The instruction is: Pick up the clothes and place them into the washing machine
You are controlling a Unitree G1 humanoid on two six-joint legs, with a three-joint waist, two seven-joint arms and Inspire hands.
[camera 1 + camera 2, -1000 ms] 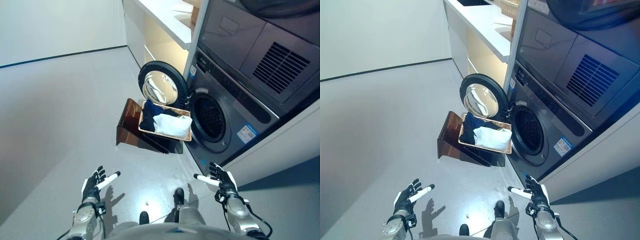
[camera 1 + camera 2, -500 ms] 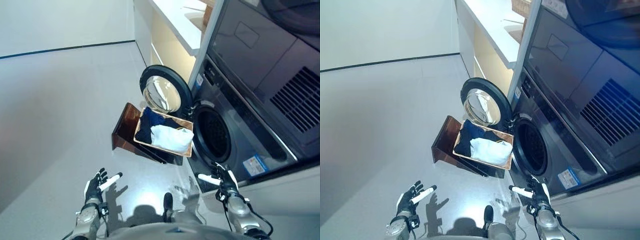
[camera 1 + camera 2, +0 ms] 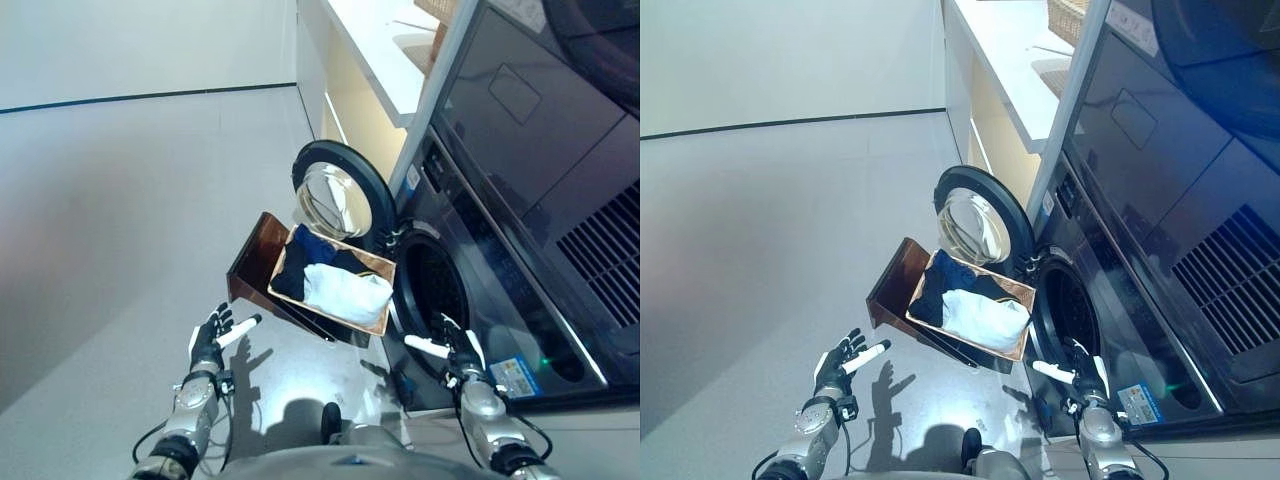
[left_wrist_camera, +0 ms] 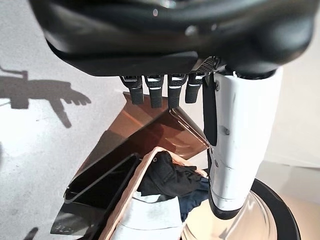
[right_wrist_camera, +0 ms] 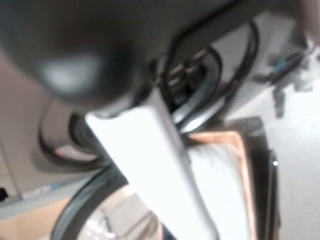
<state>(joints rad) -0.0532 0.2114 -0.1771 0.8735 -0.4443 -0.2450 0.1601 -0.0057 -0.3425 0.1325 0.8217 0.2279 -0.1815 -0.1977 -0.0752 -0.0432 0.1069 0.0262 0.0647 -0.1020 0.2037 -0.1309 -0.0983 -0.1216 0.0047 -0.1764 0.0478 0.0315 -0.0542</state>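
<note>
Looking down at the clothes [image 3: 340, 282], they were all in the basket [image 3: 1018, 349] yet: a white piece on the side by the washer, dark ones behind it. The basket sat on a brown stand [image 3: 253, 262] on the floor, just beside the washing machine [image 3: 470, 260], whose door [image 3: 338, 196] hung wide open right behind it. Compared with a second back, my whole view had swung and the basket and drum mouth sat closer in, so I'd say I'd walked up, not that anything got moved. My left hand [image 3: 210, 344] and right hand [image 3: 458, 352] were both out in front with fingers [image 4: 156, 93] straight, holding nothing. So nothing's grabbed yet; I reckon reaching into the basket comes next.
</note>
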